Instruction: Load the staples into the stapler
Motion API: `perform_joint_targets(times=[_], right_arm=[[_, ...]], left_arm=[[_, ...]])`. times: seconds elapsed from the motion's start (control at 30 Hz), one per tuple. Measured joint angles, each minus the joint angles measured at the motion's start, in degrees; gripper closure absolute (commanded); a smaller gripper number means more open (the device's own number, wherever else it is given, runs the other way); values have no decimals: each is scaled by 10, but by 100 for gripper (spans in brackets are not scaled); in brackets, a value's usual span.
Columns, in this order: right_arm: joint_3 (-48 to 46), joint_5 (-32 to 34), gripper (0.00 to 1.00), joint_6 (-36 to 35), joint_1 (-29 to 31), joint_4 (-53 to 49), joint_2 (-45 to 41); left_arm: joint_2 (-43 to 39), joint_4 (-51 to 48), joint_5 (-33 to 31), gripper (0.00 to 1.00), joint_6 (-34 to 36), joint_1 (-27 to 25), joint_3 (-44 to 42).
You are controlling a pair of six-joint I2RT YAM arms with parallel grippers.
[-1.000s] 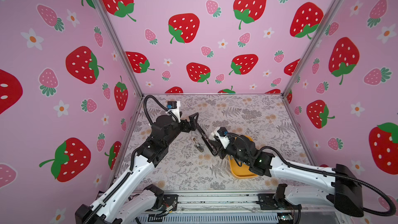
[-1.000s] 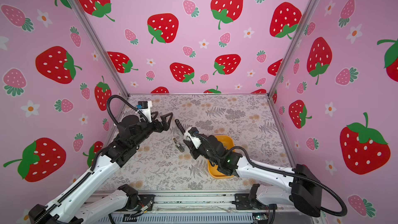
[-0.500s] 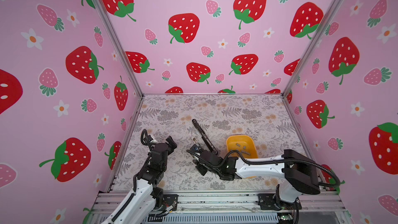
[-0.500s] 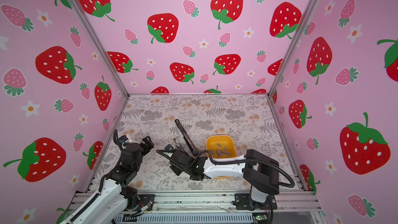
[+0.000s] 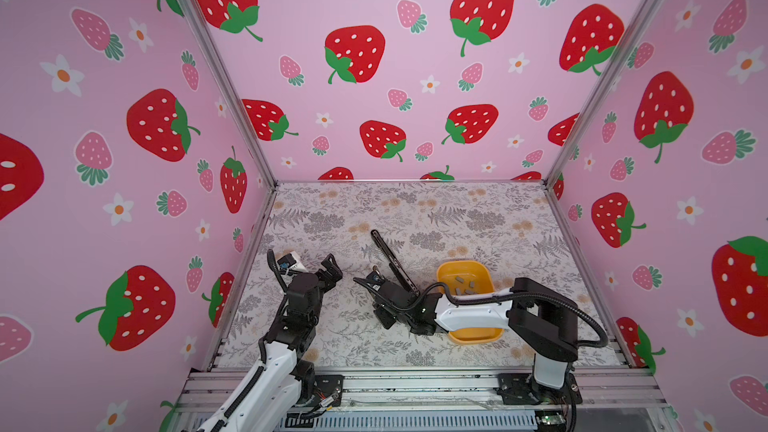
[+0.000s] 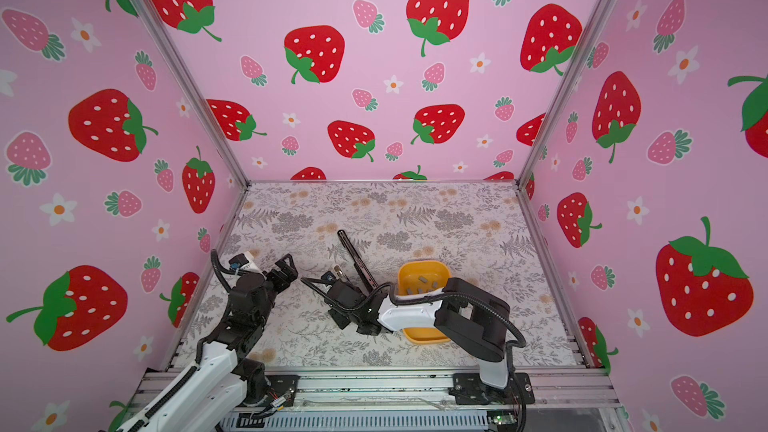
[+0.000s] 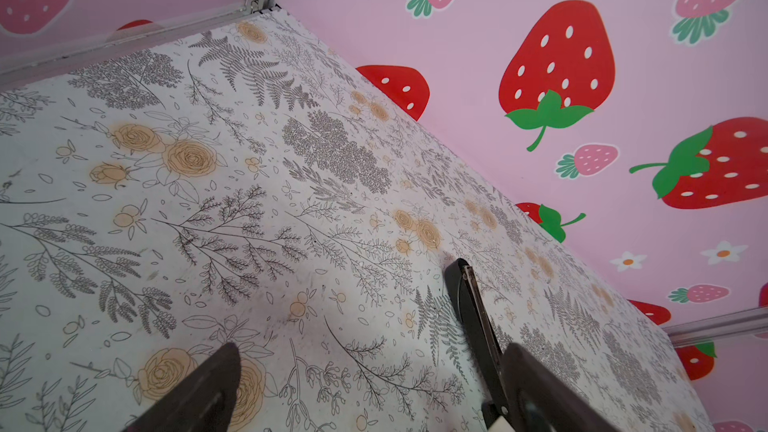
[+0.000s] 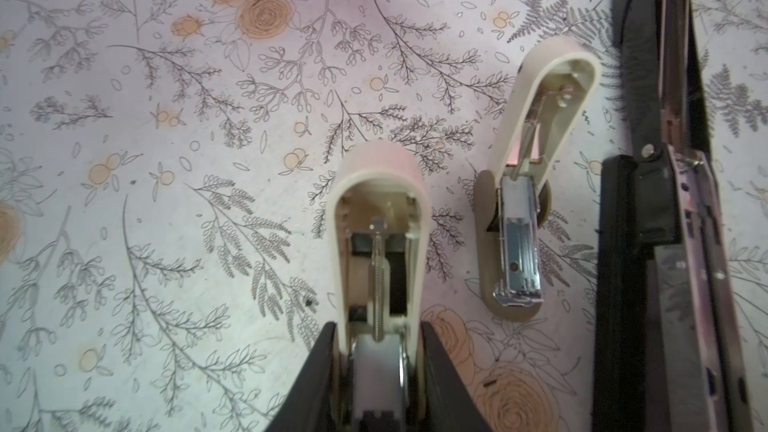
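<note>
While the left pincer (image 5: 333,268) hovers at 9 o'clock over the desk (image 5: 415,209), jaws wide apart and empty, the right pincer (image 8: 378,332) is clamped on the hinge end of a small cream stapler (image 8: 380,201) that is flipped open. Counting 12 o'clock as farthest from the robot, the black stapler (image 5: 390,261) lies near the desk's middle. It is opened out and runs from 11 to 5 o'clock, with its metal channel showing. The staples (image 5: 463,284) lie loose in a yellow tray (image 5: 473,336) at 4 o'clock, partly under the right arm. A second cream stapler (image 8: 536,151) lies open between the held one and the black one. Loading seems not yet begun. To do this step well, the right pincer should probably set the small stapler down away from the black channel. It can then take one strip by its long sides and lay it in lengthwise, legs down, while the left pincer steadies the black body.
</note>
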Motion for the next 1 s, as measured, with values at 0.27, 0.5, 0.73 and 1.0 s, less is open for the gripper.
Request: perform_joint_targets(times=[0.27, 0.5, 0.73, 1.0], right_arm=[[24, -9, 90, -5, -3, 14, 45], [31, -8, 90, 0, -2, 17, 60], [-18, -9, 82, 17, -1, 52, 43], [-31, -12, 57, 16, 3, 70, 40]], left_arm=[[10, 9, 17, 1, 12, 0, -2], [-4, 16, 17, 1, 15, 0, -4], [-20, 21, 26, 1, 17, 0, -11], [-89, 29, 26, 1, 17, 0, -47]])
